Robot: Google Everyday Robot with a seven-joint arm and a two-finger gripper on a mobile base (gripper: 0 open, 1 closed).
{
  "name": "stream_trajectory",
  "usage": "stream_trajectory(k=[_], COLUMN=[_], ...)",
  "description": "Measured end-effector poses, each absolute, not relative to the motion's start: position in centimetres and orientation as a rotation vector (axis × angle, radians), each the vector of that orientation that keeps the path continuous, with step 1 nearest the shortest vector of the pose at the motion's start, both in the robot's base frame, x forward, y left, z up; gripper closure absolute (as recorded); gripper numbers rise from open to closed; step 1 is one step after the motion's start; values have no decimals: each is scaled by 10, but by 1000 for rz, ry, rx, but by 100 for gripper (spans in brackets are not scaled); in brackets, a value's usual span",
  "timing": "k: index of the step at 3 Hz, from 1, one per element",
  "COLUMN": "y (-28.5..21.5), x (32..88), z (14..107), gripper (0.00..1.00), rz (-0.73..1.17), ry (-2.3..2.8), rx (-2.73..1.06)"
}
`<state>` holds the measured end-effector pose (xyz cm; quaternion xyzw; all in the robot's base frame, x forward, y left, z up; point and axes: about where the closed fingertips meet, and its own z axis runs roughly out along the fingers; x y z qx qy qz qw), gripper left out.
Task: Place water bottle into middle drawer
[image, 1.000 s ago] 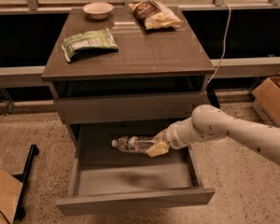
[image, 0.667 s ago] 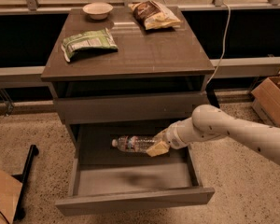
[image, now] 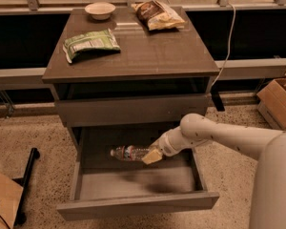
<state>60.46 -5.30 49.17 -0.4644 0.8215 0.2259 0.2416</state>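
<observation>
Clasping the water bottle point(image: 127, 152), fingers point(image: 152, 155) hover above middle drawer point(image: 133, 206).

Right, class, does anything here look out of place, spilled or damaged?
Nothing looks spilled or damaged. The one oddity is the water bottle, which lies sideways in the tool above the floor of the open middle drawer, not yet set down.

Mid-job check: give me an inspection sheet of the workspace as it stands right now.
Surface: cabinet top, items at its back and left.
Job's things: water bottle held sideways, cap to the left, above the floor of the open middle drawer.
Clutter: green snack bag, brown snack bag, bowl, all on the cabinet top.
Grippers: end effector over the drawer, shut on the bottle.
Cables: white cable hanging right of the cabinet.
Surroundings: cardboard box on the floor, right.
</observation>
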Motion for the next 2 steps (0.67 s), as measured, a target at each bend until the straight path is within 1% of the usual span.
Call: stream_trajectory(k=[1,2], y=[-52,-52], x=[610,612], z=[452,419], gripper=[85,62], rz=[627,641], ry=[2279,2316], rx=[-1242,-1223])
